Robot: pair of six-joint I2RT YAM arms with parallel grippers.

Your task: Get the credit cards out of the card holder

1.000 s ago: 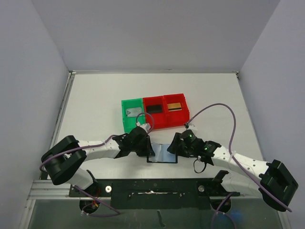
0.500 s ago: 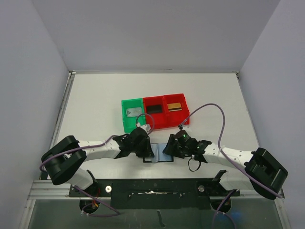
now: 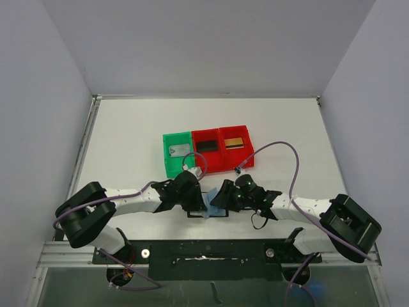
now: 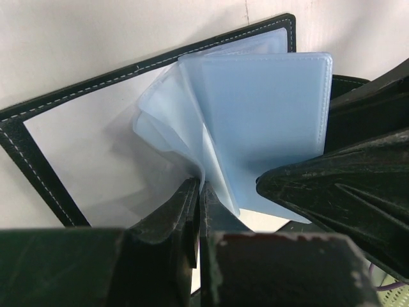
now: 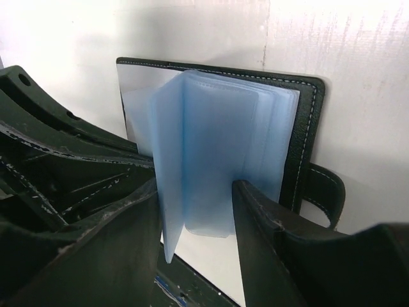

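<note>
The card holder [image 3: 206, 208] lies open near the table's front edge, with its pale blue sleeves [image 4: 262, 115] fanned upward. My left gripper [image 3: 195, 199] is shut, pinching a sleeve at its near edge [image 4: 199, 185]. My right gripper [image 3: 218, 200] is open, and the standing sleeves [image 5: 211, 166] sit between its fingers [image 5: 268, 236]. The sleeves I can see look empty. A silvery-grey card [image 3: 176, 151] lies in the green bin [image 3: 167, 160], a black card [image 3: 206, 146] in the middle red bin [image 3: 213, 165], and a gold card [image 3: 234, 142] in the right red bin [image 3: 246, 153].
The three bins stand in a row just behind the card holder. The holder's strap tab [image 5: 323, 188] sticks out on its right side. Both arms crowd together over the holder. Grey walls close the table in on the left, right and back.
My right gripper has moved left onto the card holder, and the blue sleeves have lifted and fanned up. My left gripper has stayed almost in place on the holder.
</note>
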